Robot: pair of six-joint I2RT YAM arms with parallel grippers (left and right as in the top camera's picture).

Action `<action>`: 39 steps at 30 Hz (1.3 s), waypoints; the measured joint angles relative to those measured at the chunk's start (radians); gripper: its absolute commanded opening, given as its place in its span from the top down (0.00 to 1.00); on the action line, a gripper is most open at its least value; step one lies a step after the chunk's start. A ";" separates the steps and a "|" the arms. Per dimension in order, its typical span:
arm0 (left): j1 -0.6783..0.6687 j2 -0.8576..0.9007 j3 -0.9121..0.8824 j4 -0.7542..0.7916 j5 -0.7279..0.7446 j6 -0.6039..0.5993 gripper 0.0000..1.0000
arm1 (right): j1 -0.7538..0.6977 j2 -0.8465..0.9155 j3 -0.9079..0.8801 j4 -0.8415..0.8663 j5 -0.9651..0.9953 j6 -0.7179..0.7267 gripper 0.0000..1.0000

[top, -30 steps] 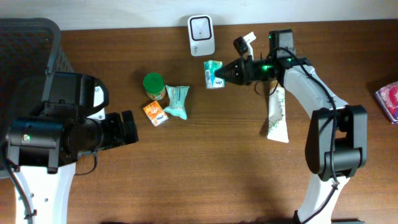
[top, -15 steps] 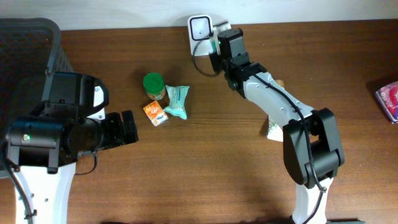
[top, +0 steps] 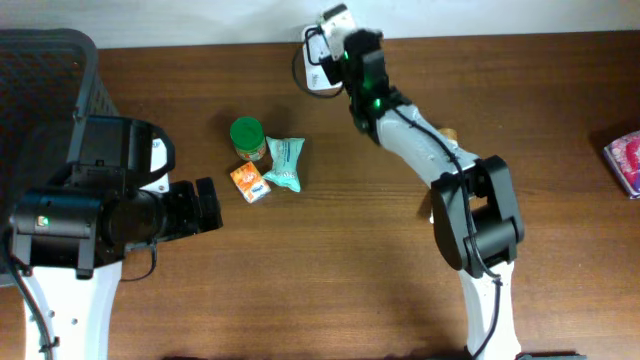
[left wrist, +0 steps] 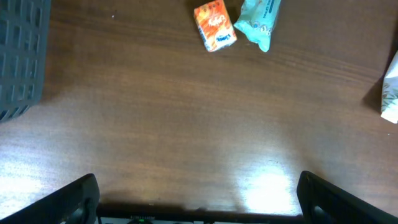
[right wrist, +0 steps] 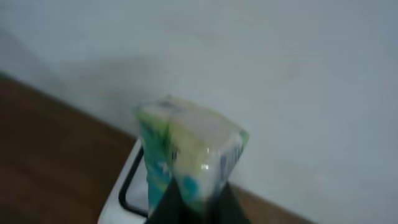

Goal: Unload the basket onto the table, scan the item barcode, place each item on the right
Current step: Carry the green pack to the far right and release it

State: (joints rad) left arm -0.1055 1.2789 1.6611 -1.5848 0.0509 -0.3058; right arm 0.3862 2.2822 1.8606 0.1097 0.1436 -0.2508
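My right gripper (top: 345, 40) is shut on a small teal, green and white packet (top: 335, 17), held up at the table's far edge right over the white barcode scanner (top: 314, 52). In the right wrist view the packet (right wrist: 189, 149) stands upright out of the dark fingertips (right wrist: 177, 205). The scanner's (right wrist: 121, 196) black-framed window shows just below and left of it. The view is blurred and no barcode can be made out. My left gripper (top: 205, 205) stands open at the left, high over bare wood (left wrist: 199, 208), with nothing between its fingers.
A green-lidded jar (top: 247, 137), a teal pouch (top: 285, 163) and an orange box (top: 250, 183) lie in the middle left. A white tube (top: 433, 207) is mostly hidden under the right arm. A dark basket (top: 45, 60) fills the far left corner, and a pink pack (top: 625, 163) lies at the right edge.
The right arm has swung the packet left and back to the scanner. The left arm has not moved.
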 measured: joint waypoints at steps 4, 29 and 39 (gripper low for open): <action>0.000 0.000 0.000 0.000 0.000 0.000 0.01 | 0.000 0.095 0.257 -0.249 -0.002 0.012 0.96; 0.000 0.000 0.000 0.000 0.000 0.000 0.01 | -0.456 0.153 0.514 -1.107 0.399 0.309 0.96; 0.000 0.000 0.000 0.000 0.000 0.000 0.01 | -0.792 0.153 0.510 -1.201 0.343 0.322 0.92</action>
State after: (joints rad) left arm -0.1055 1.2789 1.6611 -1.5848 0.0509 -0.3058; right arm -0.4053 2.4355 2.3711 -1.0912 0.4862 0.0715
